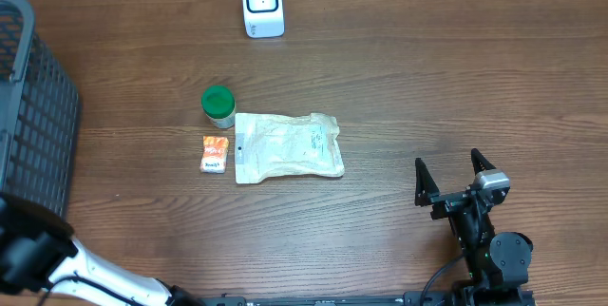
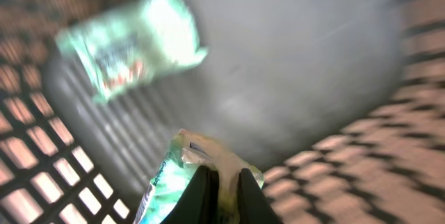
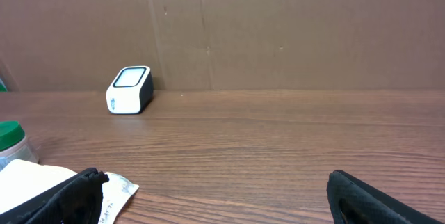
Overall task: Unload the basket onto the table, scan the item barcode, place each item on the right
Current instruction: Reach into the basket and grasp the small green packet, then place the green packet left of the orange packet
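Jaws of the left gripper point(image 2: 224, 177) are pinching just the crinkled edge of a green packet point(image 2: 182, 156) down in the basket point(image 2: 42, 175); those of the right gripper point(image 1: 446, 160) are standing wide over the tabletop point(image 1: 380, 78). Lifting by so little film is likely risking a slip, or a snag on the basket's wall.

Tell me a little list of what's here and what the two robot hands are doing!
left gripper: shut on a green packet, inside the basket
right gripper: open, holding nothing
scanner: white, at the far side
jar: green lid, next to the pouch
orange packet: left of the pouch
second packet: blurred, lying in the basket
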Tool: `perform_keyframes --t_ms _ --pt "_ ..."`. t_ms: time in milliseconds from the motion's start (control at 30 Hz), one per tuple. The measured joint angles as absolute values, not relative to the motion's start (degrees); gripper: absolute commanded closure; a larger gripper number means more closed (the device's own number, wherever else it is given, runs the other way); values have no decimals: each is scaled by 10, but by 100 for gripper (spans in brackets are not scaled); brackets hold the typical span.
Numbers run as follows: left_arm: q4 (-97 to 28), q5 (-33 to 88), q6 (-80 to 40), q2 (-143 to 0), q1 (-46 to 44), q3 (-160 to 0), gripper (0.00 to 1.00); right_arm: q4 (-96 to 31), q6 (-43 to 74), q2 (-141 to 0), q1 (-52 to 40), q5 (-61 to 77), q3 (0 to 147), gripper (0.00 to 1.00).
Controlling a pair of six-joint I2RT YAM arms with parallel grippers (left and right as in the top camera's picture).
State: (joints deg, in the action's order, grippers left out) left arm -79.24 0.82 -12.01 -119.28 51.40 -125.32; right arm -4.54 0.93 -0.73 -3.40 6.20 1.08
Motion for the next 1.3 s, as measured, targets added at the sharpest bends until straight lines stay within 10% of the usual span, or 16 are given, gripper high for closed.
perform_keyframes --t_ms 233,500,867,1300 --pt "-805 146 -120 -1010 482 -1356 96 -45 9 -7 -34 62 11 0" --pt "-905 161 -93 -945 249 -1345 96 -45 9 -7 -34 62 11 0" --pt "-766 21 -116 -969 23 -1013 96 -45 9 -7 -34 62 11 0" --pt "-520 -41 -149 -972 -11 -709 95 -45 9 -7 -34 62 11 0"
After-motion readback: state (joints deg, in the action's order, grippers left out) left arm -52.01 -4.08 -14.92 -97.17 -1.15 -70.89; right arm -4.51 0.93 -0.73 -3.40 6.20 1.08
